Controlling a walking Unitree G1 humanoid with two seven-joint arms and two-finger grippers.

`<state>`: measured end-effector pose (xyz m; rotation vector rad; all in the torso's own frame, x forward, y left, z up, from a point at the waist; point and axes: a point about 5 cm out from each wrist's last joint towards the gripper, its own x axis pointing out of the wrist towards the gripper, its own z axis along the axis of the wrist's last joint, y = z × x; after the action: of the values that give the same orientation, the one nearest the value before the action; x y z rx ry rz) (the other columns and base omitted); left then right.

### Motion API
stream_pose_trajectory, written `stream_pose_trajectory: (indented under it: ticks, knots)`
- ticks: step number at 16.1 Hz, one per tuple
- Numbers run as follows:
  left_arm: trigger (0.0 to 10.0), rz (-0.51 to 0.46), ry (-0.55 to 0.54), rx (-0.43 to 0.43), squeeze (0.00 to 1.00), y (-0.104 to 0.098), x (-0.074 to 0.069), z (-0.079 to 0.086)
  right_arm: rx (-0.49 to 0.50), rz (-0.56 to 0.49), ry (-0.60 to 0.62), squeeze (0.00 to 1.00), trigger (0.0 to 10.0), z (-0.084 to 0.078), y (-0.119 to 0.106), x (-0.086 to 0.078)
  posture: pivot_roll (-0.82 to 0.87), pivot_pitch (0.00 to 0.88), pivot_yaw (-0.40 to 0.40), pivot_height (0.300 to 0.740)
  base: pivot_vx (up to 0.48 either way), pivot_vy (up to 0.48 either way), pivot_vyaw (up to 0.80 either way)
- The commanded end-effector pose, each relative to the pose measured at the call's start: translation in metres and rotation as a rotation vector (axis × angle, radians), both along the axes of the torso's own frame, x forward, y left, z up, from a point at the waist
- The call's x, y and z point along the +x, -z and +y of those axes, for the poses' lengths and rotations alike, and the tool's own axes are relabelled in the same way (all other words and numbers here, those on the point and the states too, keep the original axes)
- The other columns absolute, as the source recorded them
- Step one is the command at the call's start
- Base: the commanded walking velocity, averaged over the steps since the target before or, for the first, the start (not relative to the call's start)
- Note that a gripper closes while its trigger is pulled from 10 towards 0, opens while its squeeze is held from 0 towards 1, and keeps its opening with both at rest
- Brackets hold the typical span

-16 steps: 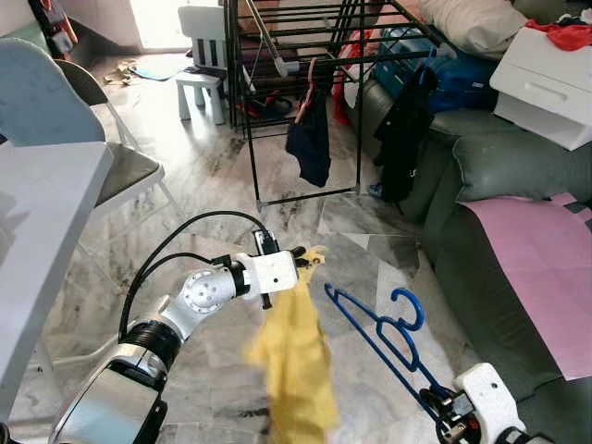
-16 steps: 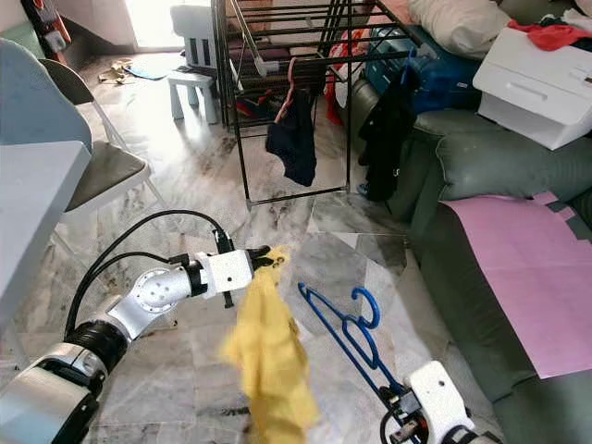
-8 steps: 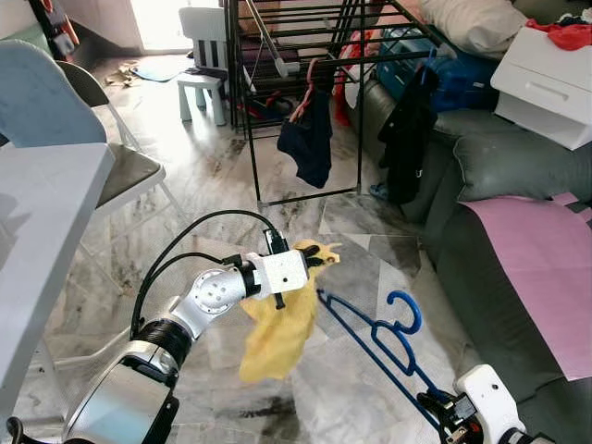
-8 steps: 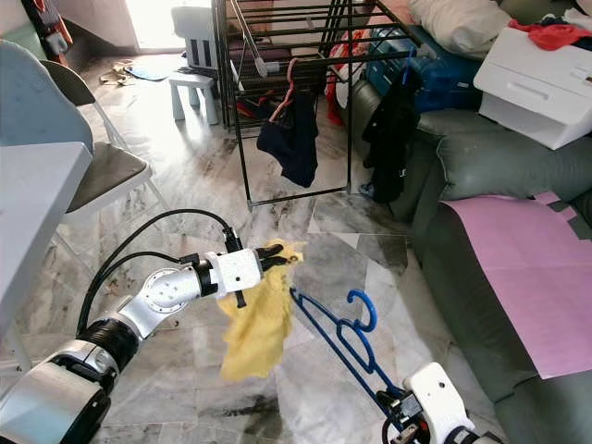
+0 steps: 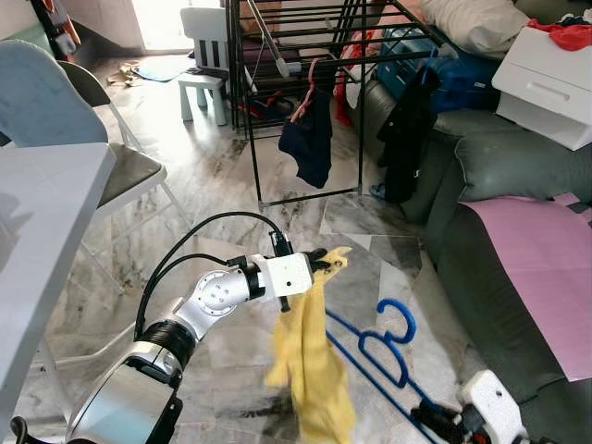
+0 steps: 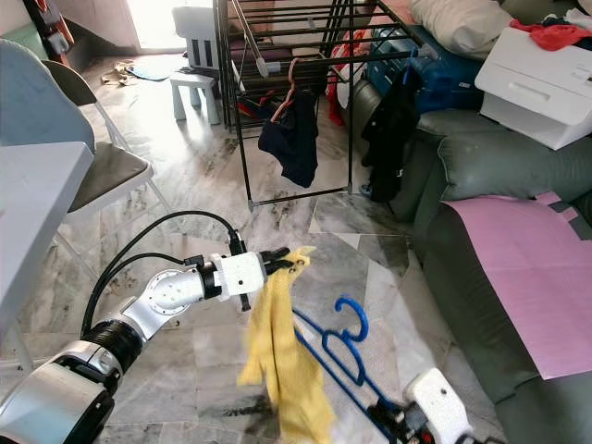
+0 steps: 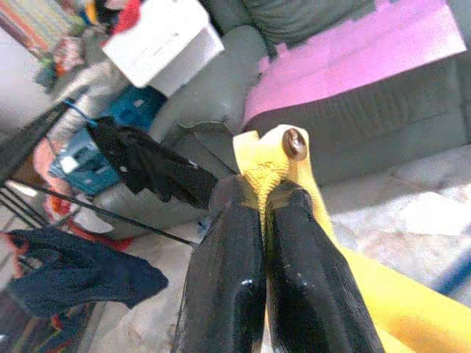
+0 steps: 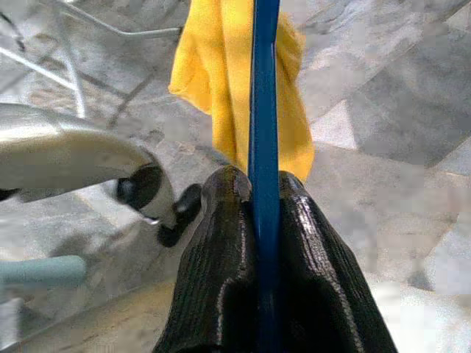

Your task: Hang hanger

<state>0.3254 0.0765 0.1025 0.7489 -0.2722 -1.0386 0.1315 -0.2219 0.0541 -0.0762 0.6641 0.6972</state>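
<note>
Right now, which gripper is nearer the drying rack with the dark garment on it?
Left. The left gripper, shut on the yellow cloth, is out in front toward the drying rack; the right gripper, shut on the blue hanger, sits low beside the robot.

Marble floor (image 5: 213, 176), grey sofa (image 5: 490, 194), seemingly.

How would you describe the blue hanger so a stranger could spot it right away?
Find the grey sofa on the robot's right; over the marble floor before it, the right claw grips the blue hanger. It is the bare plastic one, beside the yellow cloth hanging from the left claw.
</note>
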Motion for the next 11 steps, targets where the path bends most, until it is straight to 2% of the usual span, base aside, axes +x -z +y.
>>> stream_pose_trajectory:
  ticks: [1, 3, 6, 8, 11]
  knots:
    - [10.0, -0.071, 0.009, -0.036, 0.0, -0.012, 0.003, -0.005, 0.026, 0.01, -0.032, 0.0, 10.0, 0.003, -0.003, -0.002, -0.06, 0.0, 0.012, 0.74, 0.0, 0.0, 0.0]
    - [10.0, -0.065, 0.021, -0.026, 0.0, -0.011, 0.002, -0.006, 0.017, 0.013, -0.012, 0.0, 10.0, 0.0, -0.002, -0.004, -0.06, 0.0, 0.013, 0.74, 0.0, 0.0, 0.0]
    - [10.0, -0.001, 0.041, 0.03, 0.0, -0.003, 0.001, -0.002, -0.03, 0.006, 0.044, 0.0, 10.0, -0.018, -0.005, -0.006, -0.06, 0.0, 0.015, 0.74, 0.0, 0.0, 0.0]
    - [10.0, 0.008, 0.047, 0.059, 0.0, -0.002, 0.002, 0.0, -0.034, 0.0, 0.042, 0.0, 10.0, -0.022, -0.008, -0.006, -0.06, 0.0, 0.016, 0.74, 0.0, 0.0, 0.0]
    - [10.0, 0.023, 0.092, 0.171, 0.0, 0.006, -0.001, 0.006, -0.046, -0.016, 0.039, 0.0, 10.0, -0.026, -0.012, -0.004, -0.06, 0.0, 0.018, 0.74, 0.0, 0.0, 0.0]
